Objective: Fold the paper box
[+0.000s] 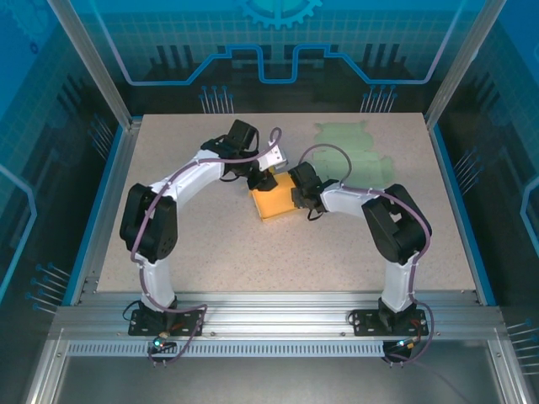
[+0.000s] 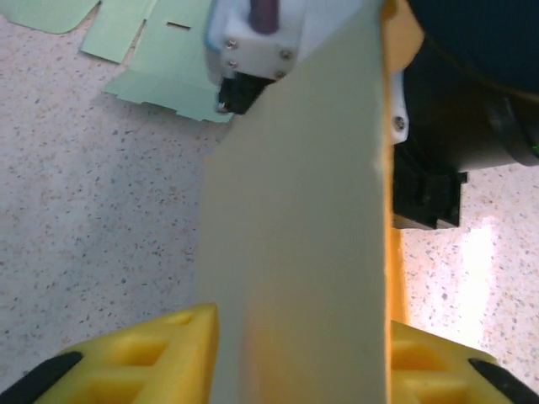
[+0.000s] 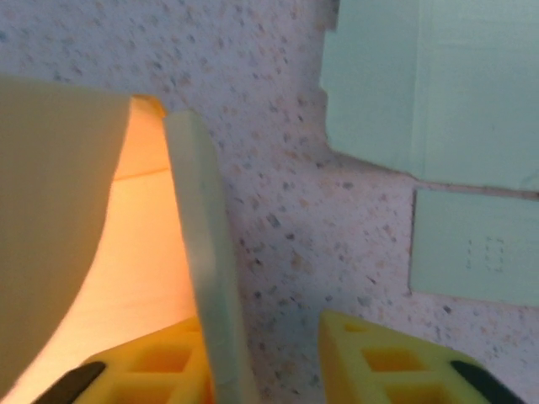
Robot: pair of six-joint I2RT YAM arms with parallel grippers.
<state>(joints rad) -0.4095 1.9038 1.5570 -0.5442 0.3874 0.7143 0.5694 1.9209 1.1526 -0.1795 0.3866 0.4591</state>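
The orange paper box [image 1: 271, 207] stands partly folded at the middle of the table, between both arms. My left gripper [image 1: 264, 178] is at its far side. In the left wrist view a pale box flap [image 2: 295, 252] runs up between the yellow fingers [image 2: 126, 362], and the left gripper [image 2: 303, 320] has its jaws standing wide apart. My right gripper [image 1: 296, 200] is at the box's right side. In the right wrist view the right gripper [image 3: 261, 324] is open. A box wall [image 3: 202, 252] lies against its left finger [image 3: 143, 370], with bare table between the wall and the right finger.
A flat pale green paper cutout [image 1: 354, 150] lies unfolded at the back right of the speckled table [image 1: 210, 244]; the green cutout [image 3: 438, 93] is just beyond the right gripper. A raised frame borders the table on all sides.
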